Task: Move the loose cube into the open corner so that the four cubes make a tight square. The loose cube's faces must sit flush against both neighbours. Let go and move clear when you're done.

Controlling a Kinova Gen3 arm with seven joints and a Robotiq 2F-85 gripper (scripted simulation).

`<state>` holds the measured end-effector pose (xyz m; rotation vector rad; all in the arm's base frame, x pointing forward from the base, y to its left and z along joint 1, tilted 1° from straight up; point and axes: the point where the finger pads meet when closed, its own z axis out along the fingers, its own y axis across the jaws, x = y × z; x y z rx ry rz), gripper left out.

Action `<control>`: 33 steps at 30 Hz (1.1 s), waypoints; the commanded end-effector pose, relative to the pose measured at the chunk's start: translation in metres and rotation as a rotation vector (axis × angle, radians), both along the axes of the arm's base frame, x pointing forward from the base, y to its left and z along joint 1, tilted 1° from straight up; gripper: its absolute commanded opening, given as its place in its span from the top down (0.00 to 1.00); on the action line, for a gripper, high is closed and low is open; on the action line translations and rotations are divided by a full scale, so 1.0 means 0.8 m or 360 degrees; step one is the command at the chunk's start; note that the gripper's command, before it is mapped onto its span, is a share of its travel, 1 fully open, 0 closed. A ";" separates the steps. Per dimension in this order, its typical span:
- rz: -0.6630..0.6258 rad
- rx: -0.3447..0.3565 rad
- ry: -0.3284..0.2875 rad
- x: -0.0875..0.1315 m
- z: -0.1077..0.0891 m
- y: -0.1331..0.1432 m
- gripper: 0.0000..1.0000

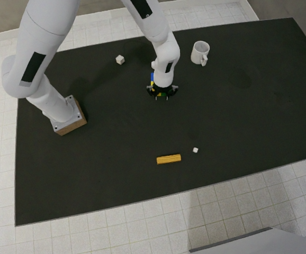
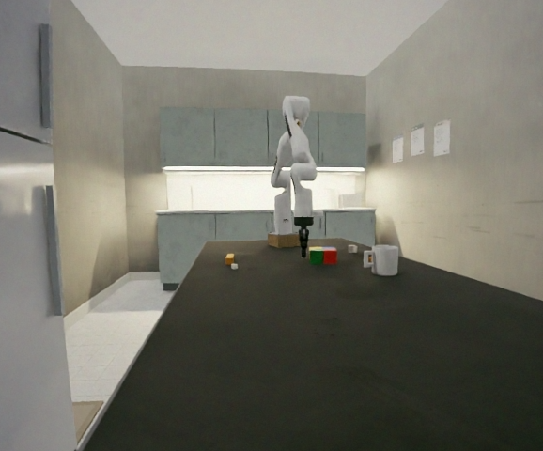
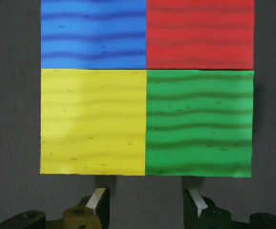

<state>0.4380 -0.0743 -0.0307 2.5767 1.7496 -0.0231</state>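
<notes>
Tool: part open with nothing between its fingers (image 1: 161, 98) (image 2: 303, 253), low beside the yellow block (image 3: 94, 121) and green block (image 1: 163, 94) (image 2: 316, 256) (image 3: 200, 123), likely to nudge their outer sides.
Square: blue block (image 1: 152, 76) (image 3: 94, 33), red block (image 2: 330, 256) (image 3: 201, 33), yellow and green fill all four corners on the counter (image 1: 115, 142) (image 2: 310, 349) (image 3: 10, 119).
Loose cube: already in the square; which one it was, I cannot tell.
Fit: a hairline dark seam under red perhaps calls for a gentle push.

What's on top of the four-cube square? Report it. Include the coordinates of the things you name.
No object rests on the visible tops of the blue (image 3: 94, 33), red (image 3: 200, 33), yellow (image 3: 94, 121) and green (image 3: 200, 121) cubes; their undersides are hidden.
</notes>
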 end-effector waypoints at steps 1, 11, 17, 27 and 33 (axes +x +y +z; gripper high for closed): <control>-0.0009 0.0007 -0.0006 0.001 -0.001 0.002 0.48; -0.0009 0.0007 -0.0006 0.001 -0.001 0.002 0.48; -0.0009 0.0007 -0.0006 0.001 -0.001 0.002 0.48; -0.0015 0.0008 -0.0005 0.002 -0.001 0.004 0.48; -0.0021 0.0008 -0.0005 0.003 -0.001 0.007 0.48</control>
